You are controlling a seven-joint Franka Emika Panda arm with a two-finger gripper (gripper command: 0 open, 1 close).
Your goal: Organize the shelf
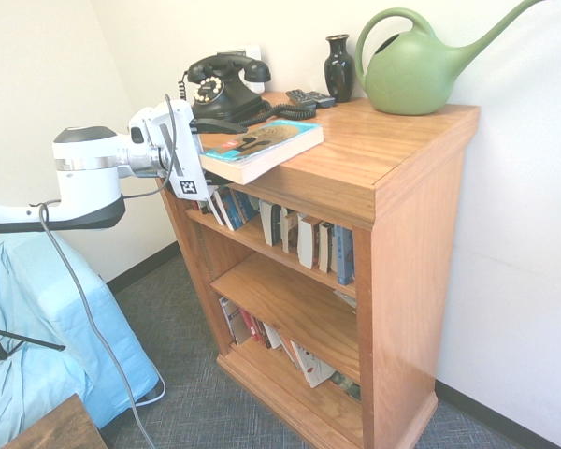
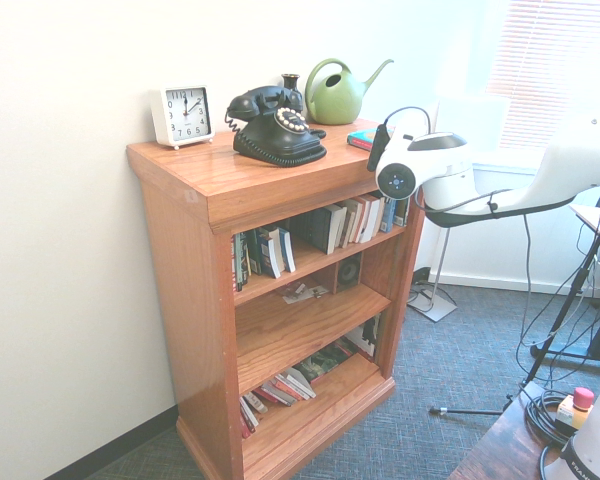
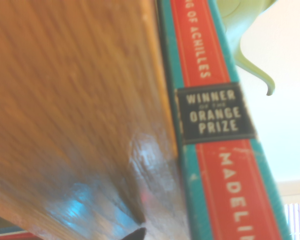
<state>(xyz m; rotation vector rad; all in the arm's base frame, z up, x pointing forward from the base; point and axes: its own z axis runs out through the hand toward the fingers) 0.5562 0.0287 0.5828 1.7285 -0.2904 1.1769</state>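
A furnished room of a home or small office, to judge by plain white walls, grey carpet and a blinded window at upper right. At centre, a waist-high orange-brown wooden bookcase (image 2: 280, 300) stocked with books, topped by a black rotary telephone (image 2: 273, 125), white square alarm clock (image 2: 183, 115), green plastic watering can (image 1: 421, 61) and dark glazed vase (image 1: 338, 65).

You see the shelf (image 1: 393, 187) with a black phone (image 1: 222, 86), a dark vase (image 1: 338, 65) and a green watering can (image 1: 416, 65) on top. A book (image 1: 262, 147) hangs over its front edge. The end effector (image 1: 215, 126) sits right beside that book.
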